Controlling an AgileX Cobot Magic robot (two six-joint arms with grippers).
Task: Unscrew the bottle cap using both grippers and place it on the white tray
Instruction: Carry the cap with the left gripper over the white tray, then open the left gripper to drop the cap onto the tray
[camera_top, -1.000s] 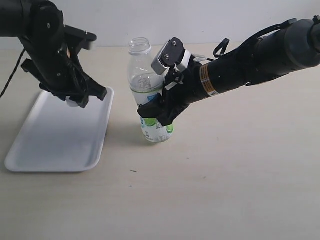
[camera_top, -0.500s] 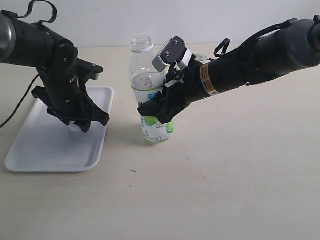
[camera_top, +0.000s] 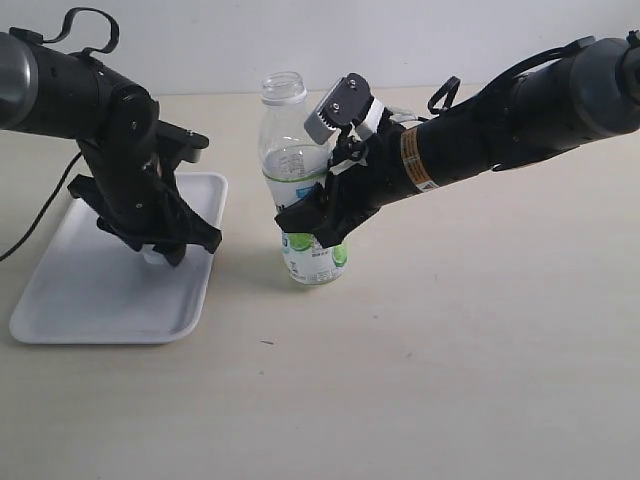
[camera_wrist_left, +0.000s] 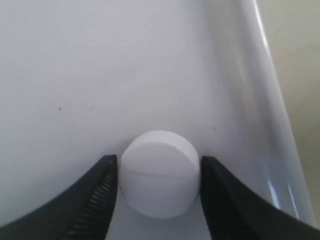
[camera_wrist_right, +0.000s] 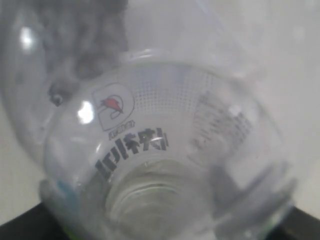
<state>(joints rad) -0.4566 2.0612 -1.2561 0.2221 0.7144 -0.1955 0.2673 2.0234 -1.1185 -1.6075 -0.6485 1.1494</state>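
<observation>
Tray (camera_top: 60, 300) at left. Left gripper (camera_top: 166, 250) low over its right side; cap (camera_wrist_left: 159, 174) seems to rest on tray, directly between jaws. Jaws hug cap's sides; gripping or released, cannot tell. Bottle (camera_top: 284, 150) upright, capless, to right; right gripper (camera_top: 316, 226) clamped round it.

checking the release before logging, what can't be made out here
- Left wrist view: whether the jaws of the left gripper touch the bottle cap is too fine to tell.
- Exterior view: the cap is almost hidden behind that gripper.
- Right wrist view: the bottle is blurred, the right gripper cut off by the edge.
</observation>
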